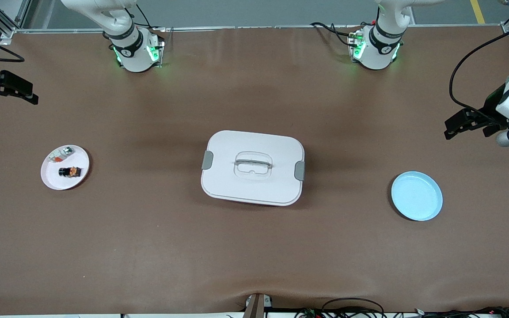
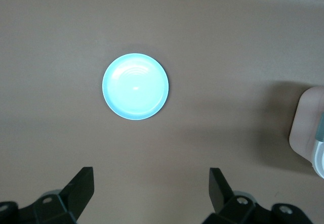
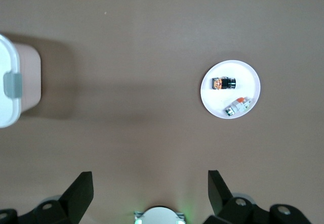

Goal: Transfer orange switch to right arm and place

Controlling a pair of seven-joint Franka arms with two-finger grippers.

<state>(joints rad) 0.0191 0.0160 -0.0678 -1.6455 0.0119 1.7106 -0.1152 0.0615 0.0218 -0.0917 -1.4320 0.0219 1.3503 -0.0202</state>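
Black two-finger left gripper (image 1: 451,128), jaws spread wide and empty, hangs over the bare brown table (image 1: 254,247) at the left arm's end, its arm cut off by the front view's edge. Black right gripper (image 1: 31,96), likewise wide apart and holding nothing, hangs over the table's edge at the right arm's end; only its fingers and part of the wrist show, the rest cropped. Both arms move slowly. One tiny black orange switch (image 1: 70,171) lies on one small round white plate (image 1: 51,179) toward the right arm's end, beside one clear-silver small part with an orange-red bit (image 1: 62,154) that is farther from the front camera; details of both are hard to make out. One white lidded rectangular box with grey side clips (image 1: 252,168) sits mid-table. One empty light-blue round plate (image 1: 416,196) lies toward the left arm's end.
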